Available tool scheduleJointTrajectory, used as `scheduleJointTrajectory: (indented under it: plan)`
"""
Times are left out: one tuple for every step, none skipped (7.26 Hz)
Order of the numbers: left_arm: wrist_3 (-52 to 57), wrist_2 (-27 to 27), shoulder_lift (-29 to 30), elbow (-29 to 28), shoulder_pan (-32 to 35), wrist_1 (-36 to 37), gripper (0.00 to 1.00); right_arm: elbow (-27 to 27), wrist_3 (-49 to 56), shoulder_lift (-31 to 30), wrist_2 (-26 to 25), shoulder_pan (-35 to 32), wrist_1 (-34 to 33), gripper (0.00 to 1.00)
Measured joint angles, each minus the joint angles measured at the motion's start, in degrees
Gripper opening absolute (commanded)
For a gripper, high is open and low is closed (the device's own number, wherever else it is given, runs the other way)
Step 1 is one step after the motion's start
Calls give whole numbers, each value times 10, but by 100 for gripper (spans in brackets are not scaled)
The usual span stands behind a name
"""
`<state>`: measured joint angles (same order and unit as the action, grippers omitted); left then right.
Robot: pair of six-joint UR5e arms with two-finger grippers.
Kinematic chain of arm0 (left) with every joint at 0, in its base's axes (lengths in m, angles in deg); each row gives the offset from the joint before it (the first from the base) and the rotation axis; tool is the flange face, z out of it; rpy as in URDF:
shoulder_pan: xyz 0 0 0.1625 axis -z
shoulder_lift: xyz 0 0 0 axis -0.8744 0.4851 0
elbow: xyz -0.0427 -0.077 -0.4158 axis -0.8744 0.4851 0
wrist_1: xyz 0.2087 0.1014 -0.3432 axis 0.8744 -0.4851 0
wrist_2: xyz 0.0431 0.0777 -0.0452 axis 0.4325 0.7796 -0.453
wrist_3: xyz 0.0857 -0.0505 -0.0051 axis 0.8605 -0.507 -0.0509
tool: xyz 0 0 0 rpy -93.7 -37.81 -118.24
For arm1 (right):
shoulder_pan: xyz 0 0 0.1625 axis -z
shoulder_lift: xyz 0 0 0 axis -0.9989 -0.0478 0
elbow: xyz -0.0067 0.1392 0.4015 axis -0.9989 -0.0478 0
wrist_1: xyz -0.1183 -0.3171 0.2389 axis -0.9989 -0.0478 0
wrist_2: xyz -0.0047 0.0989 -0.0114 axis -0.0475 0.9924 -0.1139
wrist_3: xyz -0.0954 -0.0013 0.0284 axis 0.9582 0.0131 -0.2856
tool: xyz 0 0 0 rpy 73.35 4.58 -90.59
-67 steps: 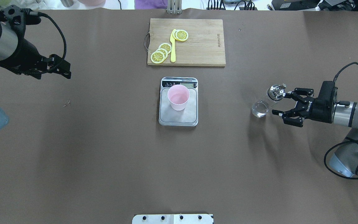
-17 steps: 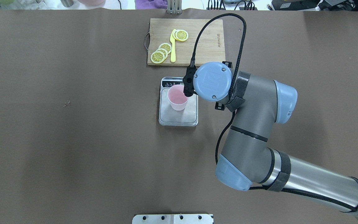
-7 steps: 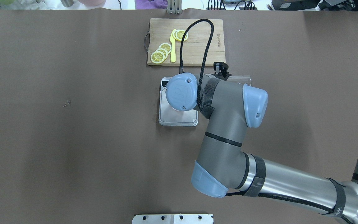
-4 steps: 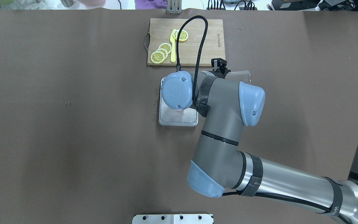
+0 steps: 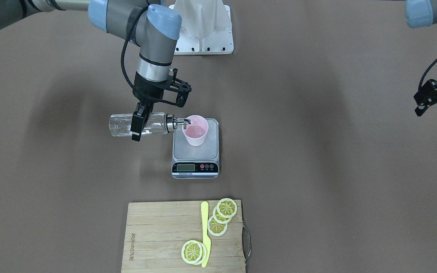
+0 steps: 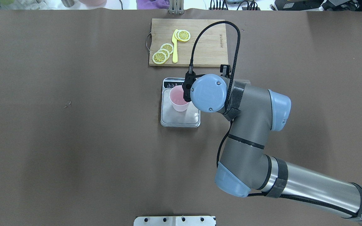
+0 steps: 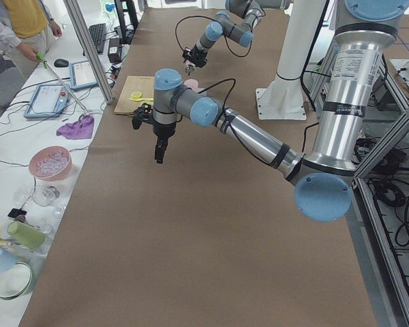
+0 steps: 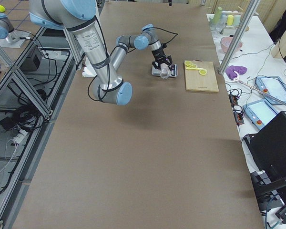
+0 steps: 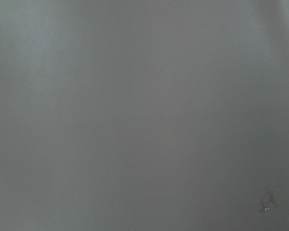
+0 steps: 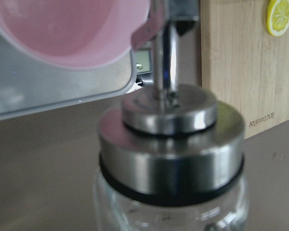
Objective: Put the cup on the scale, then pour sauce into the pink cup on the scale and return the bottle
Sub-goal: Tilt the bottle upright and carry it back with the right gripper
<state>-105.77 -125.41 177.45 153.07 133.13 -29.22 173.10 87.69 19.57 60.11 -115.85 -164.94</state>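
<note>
Between the fingers of my right pincer [image 5: 139, 126] lies the bottle [image 5: 121, 126], clamped around its clear glass barrel and held level above the desk [image 5: 317, 189]. The glass is a smooth cylinder. A shiny metal collar with a black ring caps it, and a thin metal spout [image 5: 182, 121] juts from that. The spout tip reaches just over the rim of the cup [image 5: 195, 131], a pale pink, matte, tapered plastic tumbler. The cup stands upright on the brushed steel platform of the scale [image 5: 211, 148] at the desk's middle. The scale's black front strip carries a small display, a red button and dark buttons. The print beneath them is too small to read.

Half a second ago my wrist's blue cap hid the cup from overhead. Now the wrist sits off to my right of it and the cup's mouth shows again.

Toward the desk's far edge lies the bamboo cutting board [image 5: 157, 227], with lemon slices [image 5: 227, 207] and a yellow plastic knife [image 5: 204, 231]. Its burnt-in brand mark is not legible.

My left pincer [image 5: 436, 94] hangs by the desk's left edge, and it is wide open.
</note>
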Motion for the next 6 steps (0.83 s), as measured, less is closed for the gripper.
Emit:
scheduleJointTrajectory:
  plan:
    - [-1, 0, 0, 3, 0, 0, 97, 10, -20, -18, 25, -6, 41, 0]
    - [-2, 0, 0, 7, 0, 1, 97, 21, -39, -50, 55, -15, 107, 0]
    - [-3, 0, 0, 11, 0, 1, 97, 28, -56, -79, 87, -27, 167, 0]
    - [-4, 0, 1, 15, 0, 1, 97, 35, -68, -102, 118, -41, 216, 0]
    - [-4, 0, 1, 18, 0, 1, 97, 40, -75, -127, 151, -59, 264, 0]
    - [-4, -1, 3, 20, 0, 1, 97, 43, -82, -159, 188, -82, 318, 0]
